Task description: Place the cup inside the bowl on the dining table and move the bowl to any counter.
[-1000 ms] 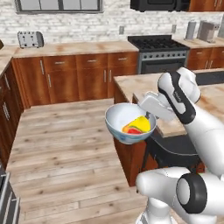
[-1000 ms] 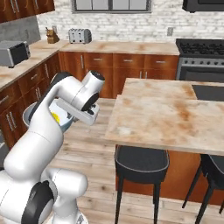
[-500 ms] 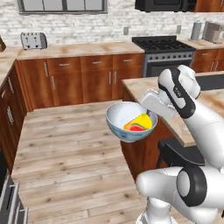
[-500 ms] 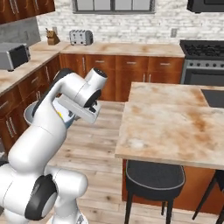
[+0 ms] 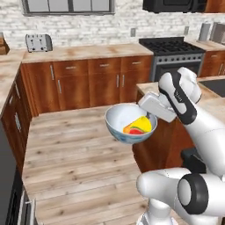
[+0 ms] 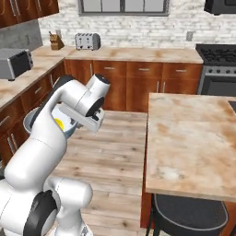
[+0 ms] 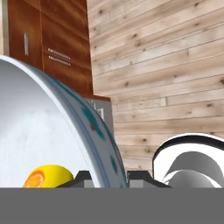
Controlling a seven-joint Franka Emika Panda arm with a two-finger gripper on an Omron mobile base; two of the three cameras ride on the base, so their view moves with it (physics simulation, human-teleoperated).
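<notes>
My gripper [image 5: 151,115] is shut on the rim of the bowl [image 5: 125,124] and holds it in the air over the wooden floor, left of the dining table [image 5: 147,87]. The yellow cup [image 5: 137,126] with its red patch lies inside the bowl. In the hand view the bowl's patterned wall [image 7: 89,120] runs between my fingertips [image 7: 82,176], with the cup [image 7: 48,176] low on its white inside. From the right, my arm covers most of the bowl [image 6: 31,120]; a bit of the cup [image 6: 59,123] shows. The dining table [image 6: 193,147] lies to my right.
The counter [image 5: 83,52] with wood drawers runs along the back wall, a toaster [image 5: 38,42] at its left and a stove [image 5: 176,48] at its right. Another counter [image 6: 18,87] with a toaster oven [image 6: 14,62] lines the left side. A black stool [image 6: 189,214] stands under the table.
Both base views have shifted: table and stove slid to the right in the picture, so the base has moved. The bowl with the cup stays held in the same pose before the arm.
</notes>
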